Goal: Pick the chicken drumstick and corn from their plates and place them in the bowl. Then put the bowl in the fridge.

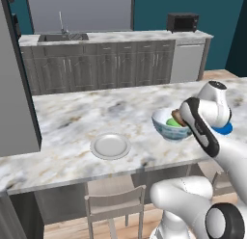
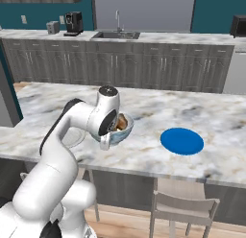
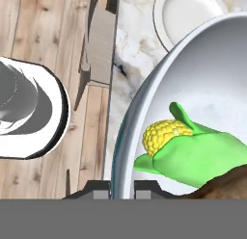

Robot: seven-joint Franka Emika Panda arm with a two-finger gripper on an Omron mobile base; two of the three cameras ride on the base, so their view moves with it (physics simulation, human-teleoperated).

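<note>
Marble island counter [image 1: 72, 117] carries the bowl [image 1: 166, 128] near its front edge, corn [image 3: 188, 149] and chicken drumstick [image 3: 226, 185] inside, gripper [image 3: 123, 187] clamped on its rim; lift level and slowly, since a one-sided hold may tip it.

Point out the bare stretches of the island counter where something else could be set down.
Bare marble lies between the grey-white plate and the bowl, between the bowl and the blue plate, and along the counter's far edge. It is crowded at the bowl, where the gripper grips its rim over the corn and drumstick.
</note>
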